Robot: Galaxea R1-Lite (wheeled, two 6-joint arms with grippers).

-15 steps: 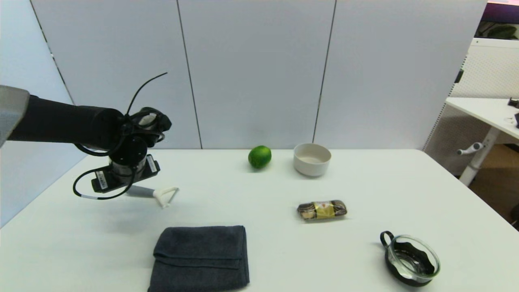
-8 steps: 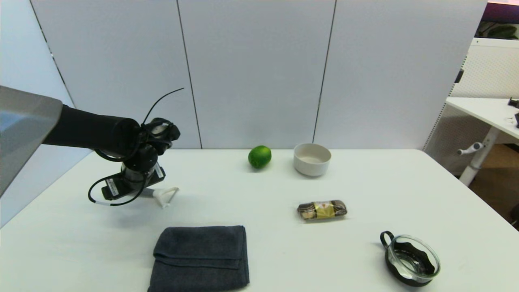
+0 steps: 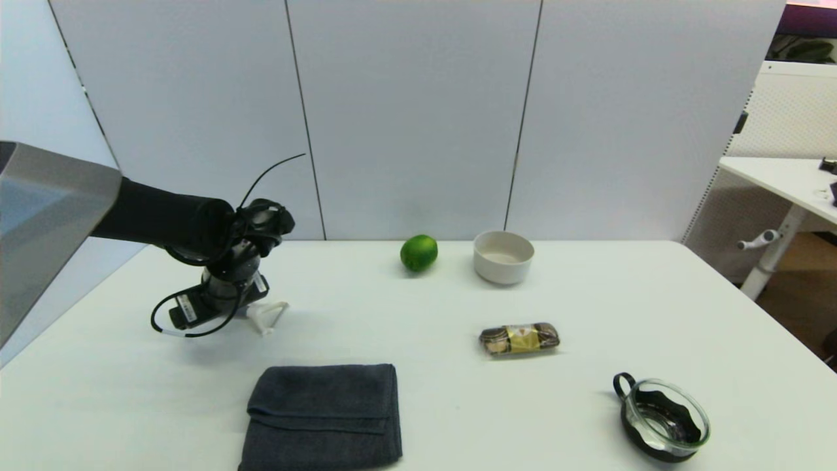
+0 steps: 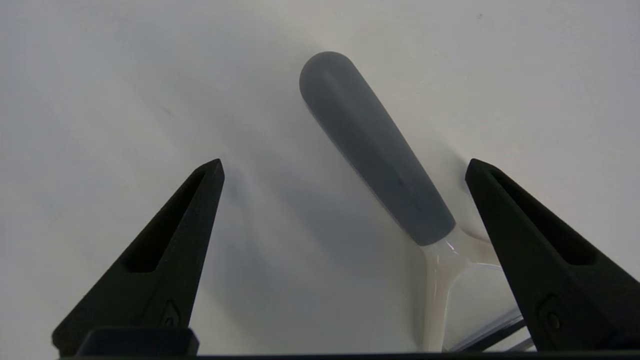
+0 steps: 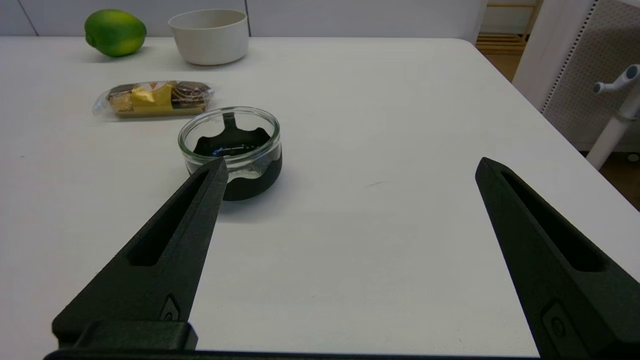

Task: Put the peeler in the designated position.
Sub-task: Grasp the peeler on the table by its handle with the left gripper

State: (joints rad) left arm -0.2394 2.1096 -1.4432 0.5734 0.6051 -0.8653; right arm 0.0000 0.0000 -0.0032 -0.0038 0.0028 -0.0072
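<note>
The left gripper (image 4: 345, 167) hangs low over the small Y-shaped peeler with grey rounded handle and white forked head (image 4: 372, 150), jaws spread wide, gripping nothing. The peeler lies flat on the white table (image 3: 405, 314), beyond the dark grey folded towel (image 3: 324, 415). The right gripper (image 5: 350, 167), also spread and empty, is parked near the glass bowl with black base (image 5: 231, 150).

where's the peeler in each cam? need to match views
Head view: peeler left of centre on the table, white head poking out beside the left hand.
Left wrist view: peeler lies between the open fingers.
Right wrist view: not in it.
Shared landmark: the grey-to-white handle junction.
</note>
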